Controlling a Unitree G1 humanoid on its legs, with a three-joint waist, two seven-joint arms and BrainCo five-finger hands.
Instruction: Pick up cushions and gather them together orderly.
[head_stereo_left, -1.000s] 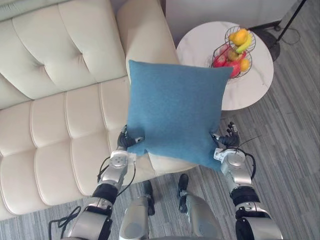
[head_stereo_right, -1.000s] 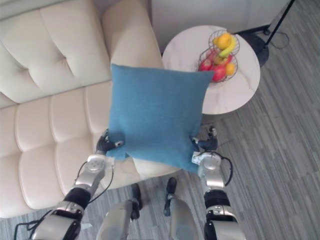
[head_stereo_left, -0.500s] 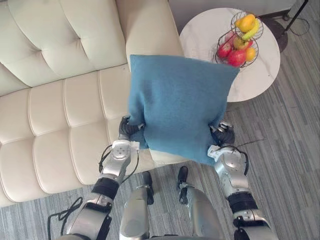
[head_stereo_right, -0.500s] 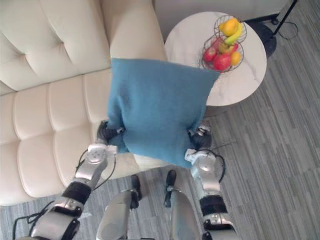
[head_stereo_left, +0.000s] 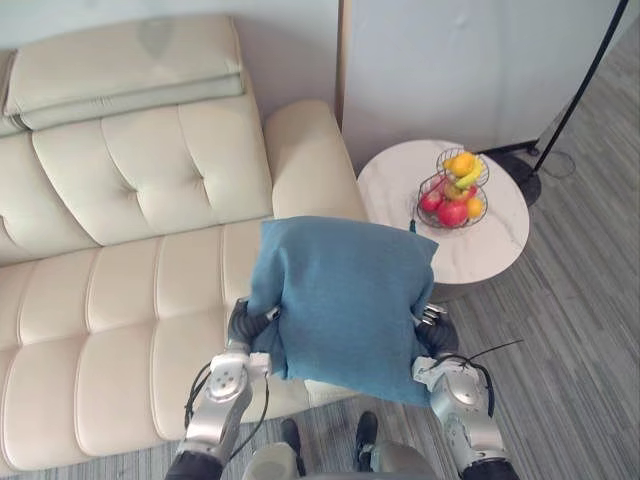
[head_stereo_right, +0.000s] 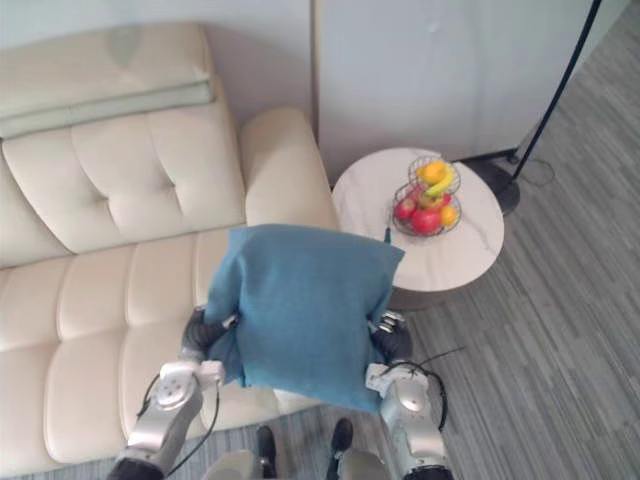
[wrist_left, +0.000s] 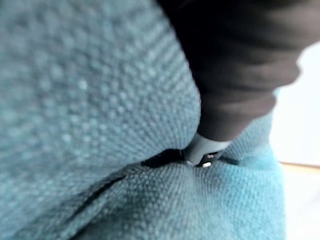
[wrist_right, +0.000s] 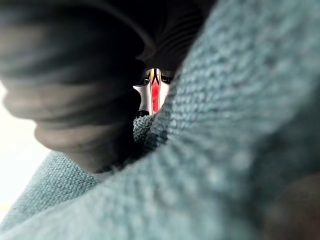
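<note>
Broadly, a cream tufted sofa (head_stereo_left: 130, 180) took up the robot's left side of the scene, its rounded armrest (head_stereo_left: 305, 150) at the end nearest a round white side table (head_stereo_left: 490, 240). Over the armrest end of the seat hung the blue cushion (head_stereo_left: 345, 300) — lifted off the sofa, its face turned up towards the head camera and its far corner overlapping the table's edge in the eye views. It was carried between the two hands: the left hand (head_stereo_left: 242, 322) against its lower left edge, the right hand (head_stereo_left: 440, 335) against its lower right edge. In both wrist views the blue weave bunched close around the dark covers, and both hands were clenched on the cloth. On the table stood a wire fruit basket (head_stereo_left: 452, 190) — red and yellow fruit inside.
</note>
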